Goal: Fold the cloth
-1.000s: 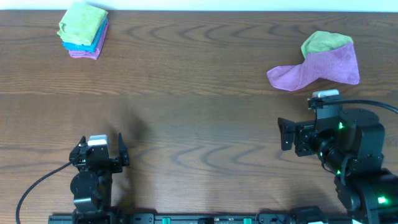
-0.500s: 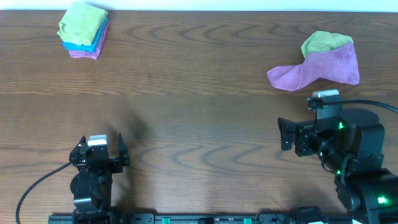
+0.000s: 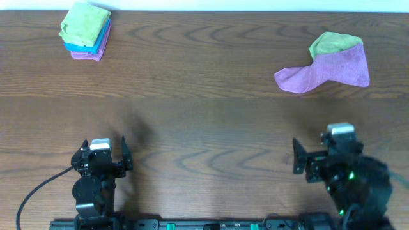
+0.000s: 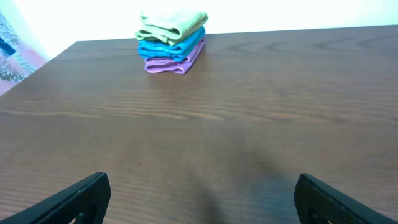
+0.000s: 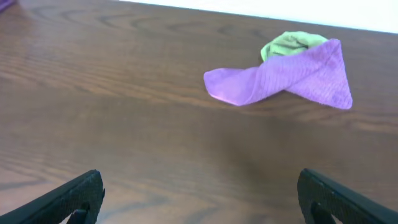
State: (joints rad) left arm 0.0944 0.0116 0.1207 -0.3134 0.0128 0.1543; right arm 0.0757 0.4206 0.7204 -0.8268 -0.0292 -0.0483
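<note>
Hands first: my left hand [image 4: 199, 208] stands wide, its two dark, matte fingers [image 4: 78, 198] spread to either edge of the wrist view with nothing between them. My right hand [image 5: 202, 208] is just as wide and holds nothing, with only bare wood under it. Both sit at the near edge of the surface [image 3: 204, 96], a dark brown board with a long wavy grain and a soft sheen.

Far ahead of my left hand, at the far left corner, lies the cloth [image 4: 174, 23]. It is lime green and nappy, folded into a plump rectangular pad with rounded edges and a crease across its top. It rests on a folded blue cloth [image 4: 171, 45], which rests on a folded purple cloth [image 4: 168, 63], and the three make a neat stack.

Ahead of my right hand, well apart from that stack, a loose purple cloth [image 5: 280, 81] is draped in a long pointed fold. It lies over a crumpled yellow-green cloth [image 5: 292, 45], and only the rounded far edge of that one shows.
</note>
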